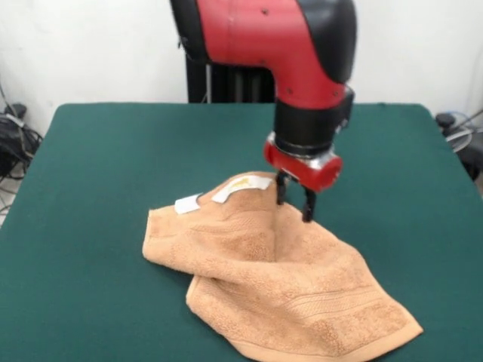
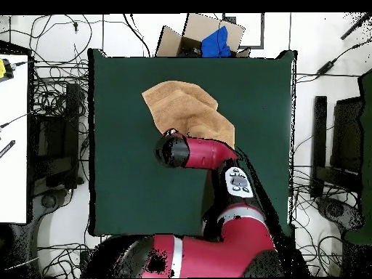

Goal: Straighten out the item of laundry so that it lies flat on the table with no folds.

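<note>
You see the orange-tan towel (image 1: 275,283) on the green desk (image 1: 98,158), at the near middle in the front view, crumpled and with folds. One part is turned over, and two white tags (image 1: 241,188) show at its far edge. The claw (image 1: 295,202) stands at the towel's far edge, beside the tags. Its two fingers (image 1: 309,205) are wide apart, their tips touching a raised ridge of cloth.
</note>
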`<action>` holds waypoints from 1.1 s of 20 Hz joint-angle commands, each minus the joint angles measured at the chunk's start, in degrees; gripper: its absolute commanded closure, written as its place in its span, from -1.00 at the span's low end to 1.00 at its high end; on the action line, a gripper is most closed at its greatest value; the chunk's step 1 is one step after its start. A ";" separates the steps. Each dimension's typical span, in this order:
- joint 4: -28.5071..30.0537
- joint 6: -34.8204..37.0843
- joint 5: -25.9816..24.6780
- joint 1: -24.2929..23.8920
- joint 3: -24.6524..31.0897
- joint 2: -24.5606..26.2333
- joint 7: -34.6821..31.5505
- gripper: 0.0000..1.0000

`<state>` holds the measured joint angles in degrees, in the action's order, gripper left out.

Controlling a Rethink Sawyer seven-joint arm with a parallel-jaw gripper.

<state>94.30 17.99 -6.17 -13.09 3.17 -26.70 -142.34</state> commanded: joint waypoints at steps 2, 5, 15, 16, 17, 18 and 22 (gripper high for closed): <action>7.61 4.78 2.98 -1.63 4.71 -7.76 -3.54 -1.00; 8.39 6.45 3.66 -1.46 4.79 -9.56 -3.52 -1.00; 5.95 4.17 3.30 1.31 2.06 -6.56 -4.67 -1.00; 5.46 3.94 3.24 1.68 1.63 -6.03 -4.89 -1.00; 5.13 3.81 3.24 1.88 1.40 -5.63 -5.03 -1.00; 4.49 3.54 3.02 2.06 0.98 -5.00 -4.95 -1.00; 3.06 2.49 2.94 2.85 -0.23 -3.38 -5.53 -1.00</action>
<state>98.13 18.86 -4.49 -11.94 2.75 -33.17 -142.34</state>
